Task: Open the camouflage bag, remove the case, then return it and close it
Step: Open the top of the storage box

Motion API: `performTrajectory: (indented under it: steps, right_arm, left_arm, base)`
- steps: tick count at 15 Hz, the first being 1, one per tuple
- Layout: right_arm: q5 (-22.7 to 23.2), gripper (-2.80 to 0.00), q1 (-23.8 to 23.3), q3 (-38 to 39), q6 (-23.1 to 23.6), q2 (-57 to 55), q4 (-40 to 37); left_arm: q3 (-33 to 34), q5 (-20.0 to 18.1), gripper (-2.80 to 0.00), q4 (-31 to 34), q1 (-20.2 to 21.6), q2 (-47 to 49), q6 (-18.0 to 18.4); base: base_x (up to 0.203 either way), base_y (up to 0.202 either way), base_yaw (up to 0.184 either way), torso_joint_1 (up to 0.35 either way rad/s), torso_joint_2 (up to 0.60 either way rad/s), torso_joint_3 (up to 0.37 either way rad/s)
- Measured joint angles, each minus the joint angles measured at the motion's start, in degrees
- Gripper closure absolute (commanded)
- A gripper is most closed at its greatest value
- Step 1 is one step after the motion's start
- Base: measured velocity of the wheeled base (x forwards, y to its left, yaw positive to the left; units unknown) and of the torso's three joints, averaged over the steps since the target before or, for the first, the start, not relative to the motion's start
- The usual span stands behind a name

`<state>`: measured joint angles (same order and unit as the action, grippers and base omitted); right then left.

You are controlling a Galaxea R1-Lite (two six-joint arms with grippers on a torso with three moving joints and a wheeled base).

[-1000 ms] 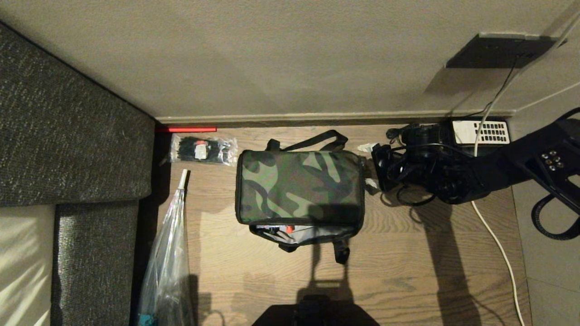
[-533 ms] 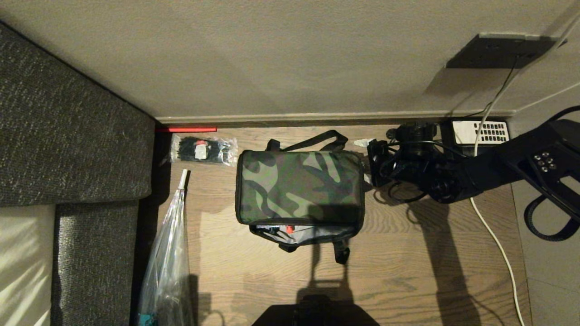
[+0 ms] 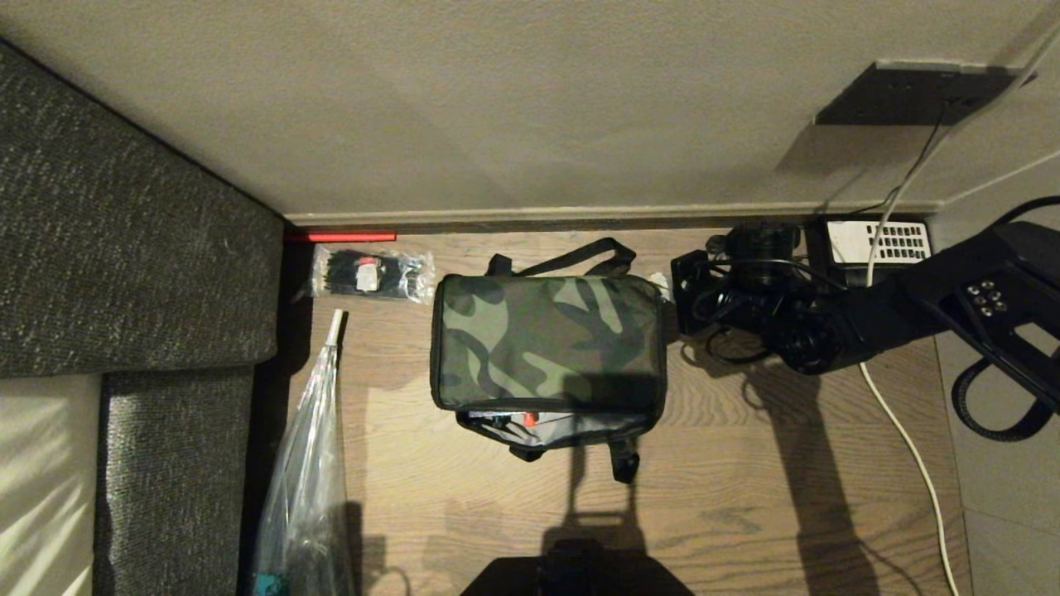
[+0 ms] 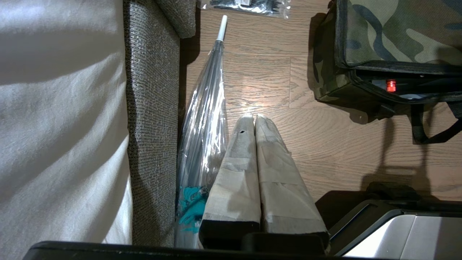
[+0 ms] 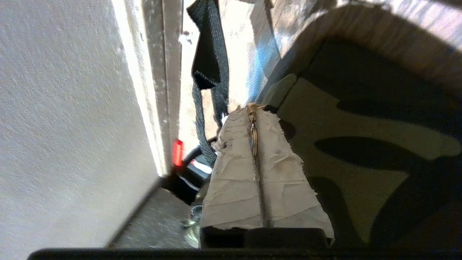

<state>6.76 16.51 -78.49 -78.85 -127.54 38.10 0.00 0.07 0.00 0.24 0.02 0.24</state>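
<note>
Right gripper [image 5: 252,112] at the camouflage bag's [image 3: 546,339] right end, fingers clamped on a metal ring; left gripper [image 4: 254,117] parked, fingers together.

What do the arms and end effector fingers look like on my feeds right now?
The right arm is matte black and blocky, with looped black cables near the wrist and a cluster of small round bolts on one link. Both end effectors have tapered fingers wrapped in wrinkled beige tape, left and right, on black bases.
</note>
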Motion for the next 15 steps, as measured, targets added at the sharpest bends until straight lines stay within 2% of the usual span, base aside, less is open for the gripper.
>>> performTrajectory:
  steps: [4, 7, 15]
  right_arm:
    - [0.0, 0.0, 0.0, 0.4, 0.9, 0.6, 2.8]
    - [0.2, 0.0, 0.0, 0.7, 4.2, 1.1, 6.8]
    - [2.4, 0.0, 1.5, 1.3, 15.1, 0.9, 9.0]
  left_arm:
    - [0.0, 0.0, 0.0, 0.0, 0.0, 0.0, 0.0]
    - [0.0, 0.0, 0.0, 0.0, 0.0, 0.0, 0.0]
    - [0.0, 0.0, 0.0, 0.0, 0.0, 0.0, 0.0]
  base:
    - [0.0, 0.0, 0.0, 0.0, 0.0, 0.0]
    - [0.0, 0.0, 0.0, 0.0, 0.0, 0.0]
    - [0.0, 0.0, 0.0, 0.0, 0.0, 0.0]
